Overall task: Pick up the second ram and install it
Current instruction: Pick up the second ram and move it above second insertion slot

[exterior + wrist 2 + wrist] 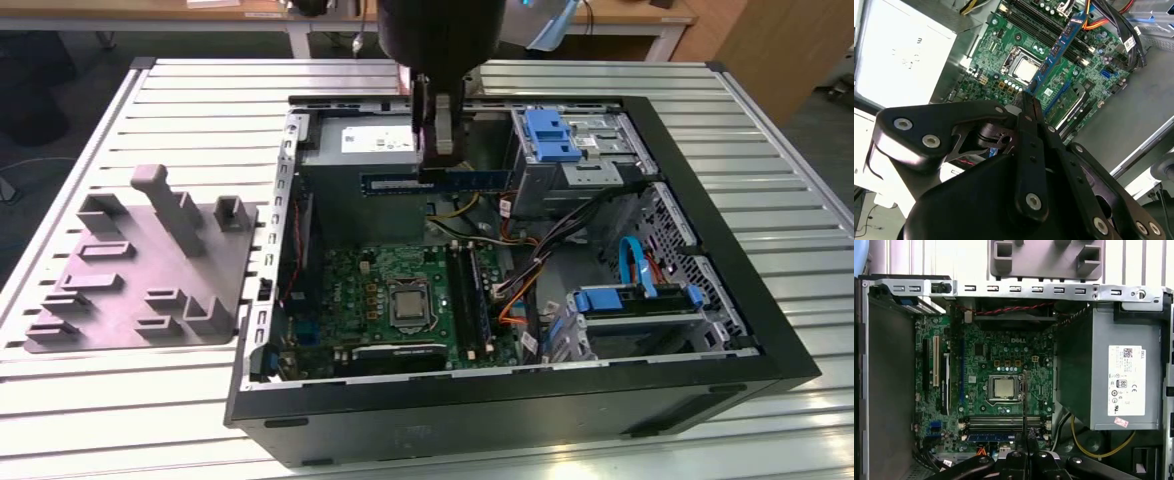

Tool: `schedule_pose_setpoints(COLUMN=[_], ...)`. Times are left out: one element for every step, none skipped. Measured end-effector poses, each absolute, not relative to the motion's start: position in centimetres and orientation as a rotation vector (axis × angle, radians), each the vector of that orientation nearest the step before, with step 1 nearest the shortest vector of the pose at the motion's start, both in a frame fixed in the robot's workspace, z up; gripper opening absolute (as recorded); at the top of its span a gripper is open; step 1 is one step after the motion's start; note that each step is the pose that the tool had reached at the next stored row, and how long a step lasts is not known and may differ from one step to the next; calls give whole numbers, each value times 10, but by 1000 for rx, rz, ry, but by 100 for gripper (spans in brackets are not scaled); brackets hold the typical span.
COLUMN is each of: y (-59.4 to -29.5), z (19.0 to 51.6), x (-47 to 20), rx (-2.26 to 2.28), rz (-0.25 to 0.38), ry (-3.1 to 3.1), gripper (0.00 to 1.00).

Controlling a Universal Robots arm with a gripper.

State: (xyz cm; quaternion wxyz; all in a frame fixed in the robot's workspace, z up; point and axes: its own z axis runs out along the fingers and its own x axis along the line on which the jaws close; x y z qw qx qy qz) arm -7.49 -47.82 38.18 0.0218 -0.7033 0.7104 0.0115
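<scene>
My gripper (438, 170) is shut on the second ram (481, 180), a thin blue-green stick held level and on edge above the open computer case (747, 330). In the second wrist view the stick (1056, 52) runs out from the fingertips (1028, 102) over the green motherboard (1004, 50). The first wrist view shows it edge-on as a thin dark line (1024, 405) above the fingers (1024, 445), hanging over the black memory slots (1004, 421). Those slots (463, 285) lie well below and nearer the camera than the stick in the exterior view.
A grey plastic block with upright posts (140, 260) sits on the slatted table at the exterior view's left. Inside the case are the power supply (367, 145), a processor socket (404, 300), blue drive brackets (550, 135) and loose cables (534, 260).
</scene>
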Motion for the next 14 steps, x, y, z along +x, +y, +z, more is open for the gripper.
schedule_pose_setpoints(y=[-479, -479, -480, -481, -481, -482, -482, -482, -482, -483, -483, -483, -483, -484], z=[380, 378, 377, 375, 373, 371, 370, 369, 368, 367, 367, 366, 365, 364], x=[-75, -75, -74, -74, -74, -73, -73, -73, -72, -71, -70, -69, -68, -68], rx=[-2179, -2179, -2179, -2179, -2179, -2179, -2179, -2179, -2179, -2179, -2179, -2180, -2180, -2180], rz=[36, 36, 36, 36, 36, 36, 36, 36, 36, 36, 36, 36, 36, 37], ry=[2201, 2201, 2201, 2201, 2201, 2201, 2201, 2201, 2201, 2201, 2202, 2202, 2202, 2202], gripper=[11, 11, 11, 11, 11, 11, 11, 11, 11, 11, 11, 11, 11, 11])
